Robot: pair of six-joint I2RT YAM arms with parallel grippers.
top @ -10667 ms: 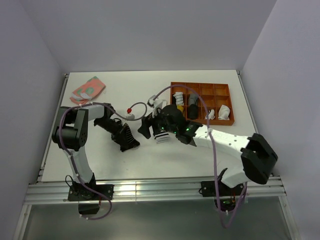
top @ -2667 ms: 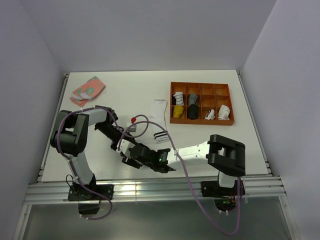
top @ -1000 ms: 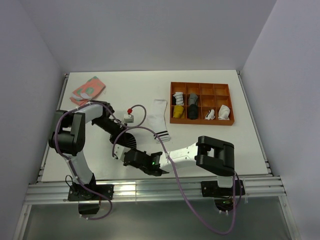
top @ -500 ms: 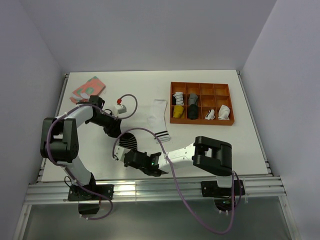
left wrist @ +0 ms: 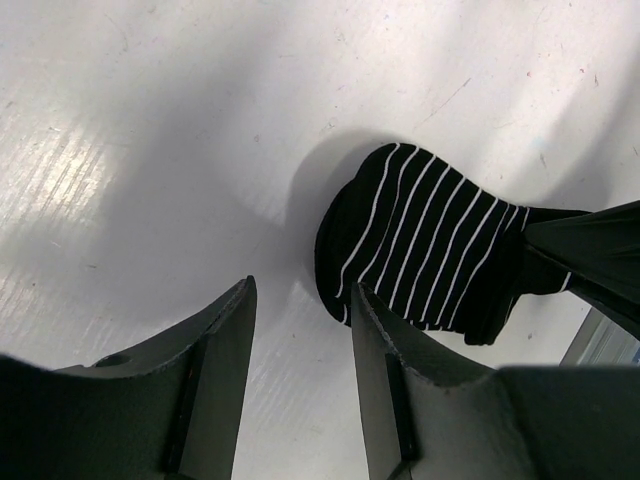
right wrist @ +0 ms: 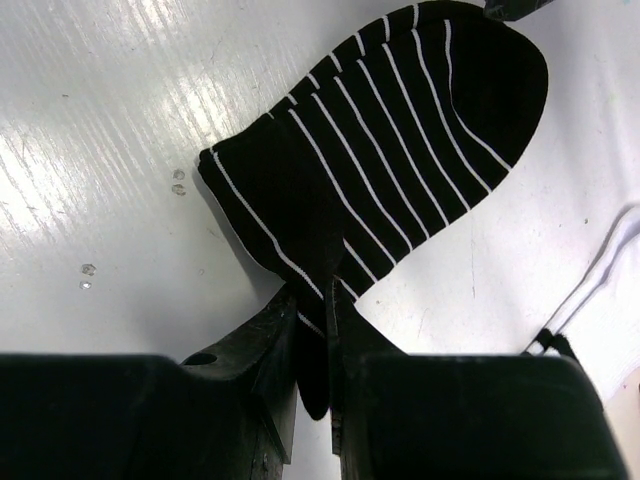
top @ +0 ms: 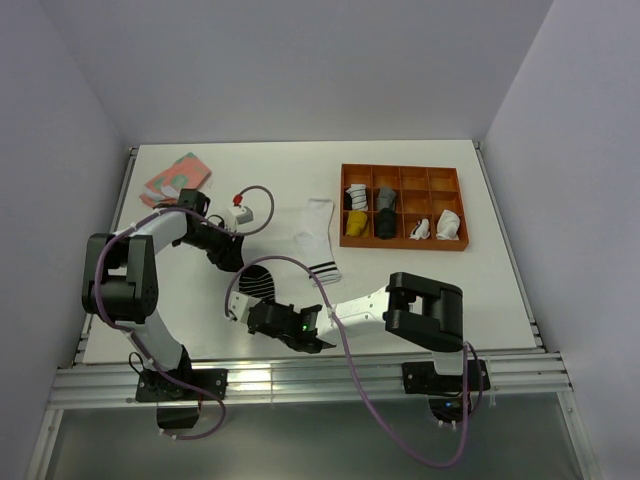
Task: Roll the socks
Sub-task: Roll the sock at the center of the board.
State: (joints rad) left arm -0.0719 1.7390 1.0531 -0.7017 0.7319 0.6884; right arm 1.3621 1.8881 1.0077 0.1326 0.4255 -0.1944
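The black sock [top: 258, 282] with thin white stripes lies flat near the table's front left. My right gripper [top: 247, 303] is shut on its near end, the fabric pinched between the jaws [right wrist: 312, 300]; the rest of the sock [right wrist: 400, 140] spreads out beyond them. My left gripper [top: 231, 254] hovers just up and left of the sock, open, with bare table between its fingers [left wrist: 303, 290], the sock's toe [left wrist: 420, 240] just past its right finger. The white sock [top: 315, 238] with black cuff bands lies flat at centre. The pink sock [top: 178, 178] with teal patches lies far left.
An orange compartment tray [top: 445, 179] at the back right holds several rolled socks. A white-and-red connector [top: 237, 208] on the left arm's cable sits above the table near the left gripper. The white sock's edge [right wrist: 610, 300] lies close to the right of the right gripper.
My left gripper has drawn back up and left, away from the black sock, and its jaws have widened. The right gripper has come down and shut on the sock.
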